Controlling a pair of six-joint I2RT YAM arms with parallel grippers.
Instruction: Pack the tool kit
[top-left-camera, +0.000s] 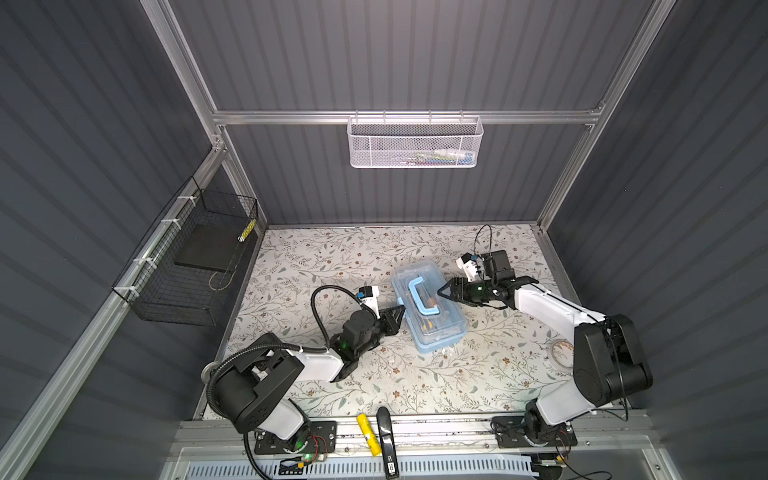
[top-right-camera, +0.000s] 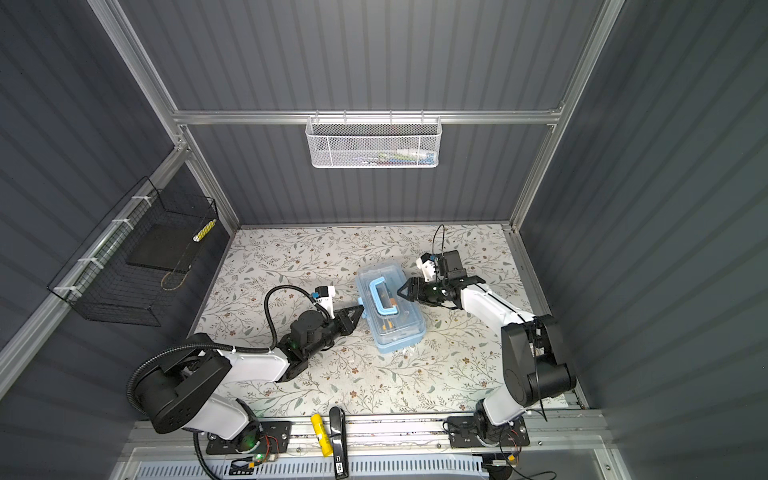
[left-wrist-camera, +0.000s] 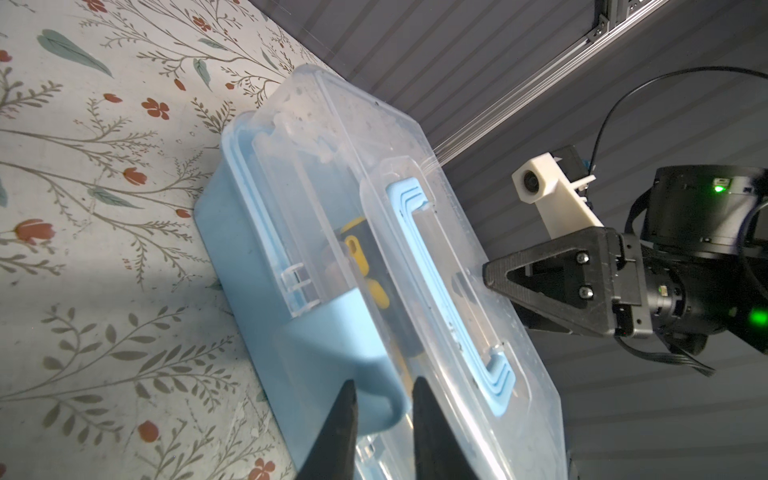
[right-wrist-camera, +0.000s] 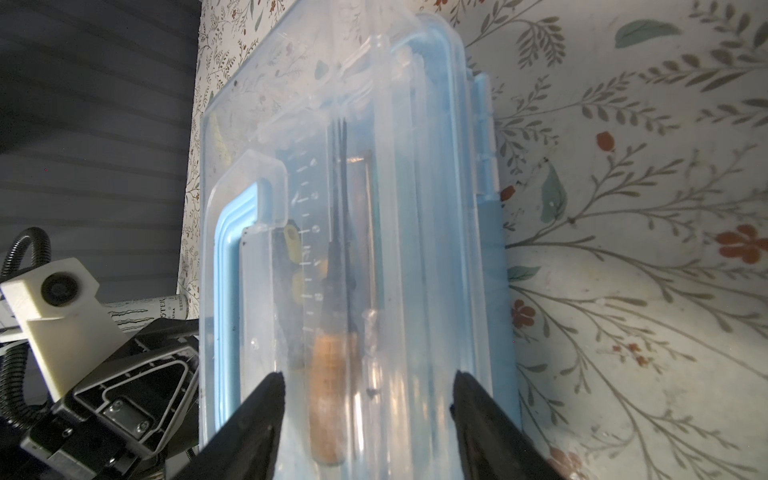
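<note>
Two grippers at the tool case (top-left-camera: 441, 329) (top-right-camera: 392, 326), one from each long side. Case sits flat near the middle of the counter (top-left-camera: 311, 257), well clear of every edge, long axis skewed from back-left toward front-right. Clear lid (left-wrist-camera: 399, 137) is down on the blue base, blue handle (top-left-camera: 422, 296) folded flat on it.

Left gripper (top-left-camera: 398, 314) (left-wrist-camera: 382, 384): jaws only a narrow gap apart, tips right at the case's left side by the blue latch. Can't tell whether it's pinching anything.

Right gripper (top-left-camera: 443, 291) (right-wrist-camera: 368, 379): jaws spread wide, tips over the lid just beside the handle, holding nothing.

Through the lid: yellow-black knife (left-wrist-camera: 360, 258) and a screwdriver (right-wrist-camera: 332, 386) with an amber handle.

White mesh basket (top-left-camera: 415, 143) hangs on the back rail, black wire basket (top-left-camera: 187, 270) on the left rail.
</note>
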